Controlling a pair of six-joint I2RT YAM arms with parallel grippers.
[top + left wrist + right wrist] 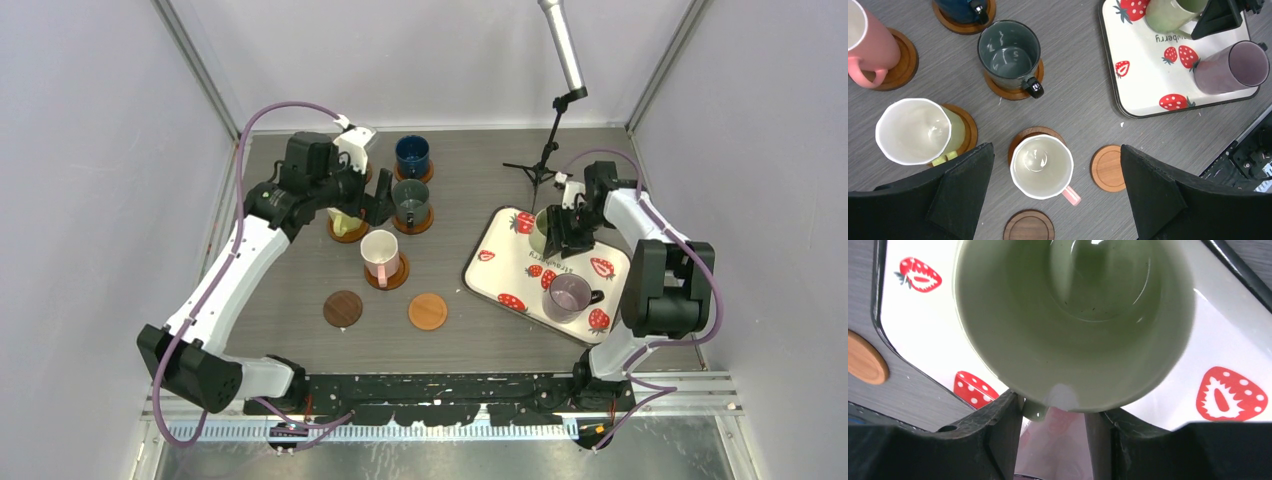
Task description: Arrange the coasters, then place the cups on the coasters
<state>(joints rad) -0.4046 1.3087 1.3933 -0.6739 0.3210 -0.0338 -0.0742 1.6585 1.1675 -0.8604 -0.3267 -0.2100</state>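
Note:
Five cups stand on coasters at the back left: pink (868, 45), dark blue (412, 155), dark grey (410, 200), pale yellow (915, 131) and cream-pink (380, 255). Two coasters lie bare, one dark (343, 309) and one light (428, 311). My left gripper (385, 200) hangs wide open above this group, holding nothing. On the tray (500, 262) are a light green cup (540, 232) and a purple cup (568, 297). My right gripper (1053, 415) straddles the green cup's handle (1038, 410), which lies against one finger with a gap to the other.
A microphone stand (550, 150) rises behind the strawberry-print tray. The enclosure's walls close in the table at the left, back and right. The right arm's elbow (660, 290) hangs over the tray's right edge.

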